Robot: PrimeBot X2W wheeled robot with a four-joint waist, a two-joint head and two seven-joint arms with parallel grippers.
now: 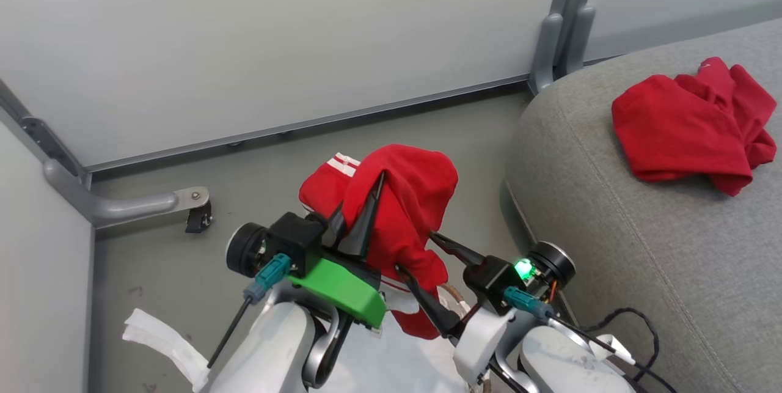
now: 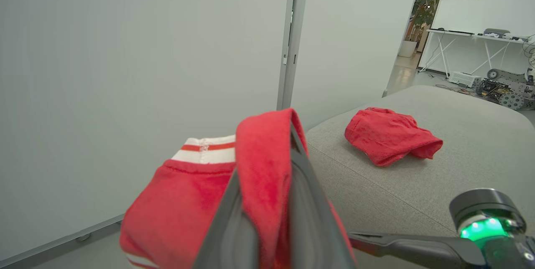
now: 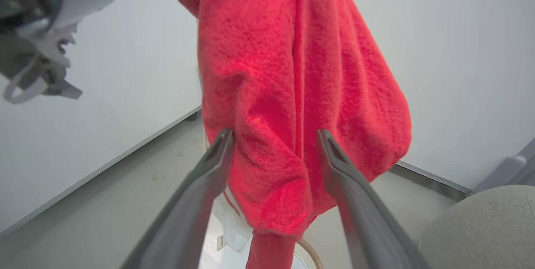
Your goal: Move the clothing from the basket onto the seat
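Grey floor (image 1: 153, 246); clothing (image 1: 403, 197) lengthwise vertical

The basket (image 3: 311, 253) is mostly hidden under the arms and the hanging clothing (image 3: 292, 93).

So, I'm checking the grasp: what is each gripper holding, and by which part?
Left gripper pinches a fold of the red garment; right gripper open, holds nothing.
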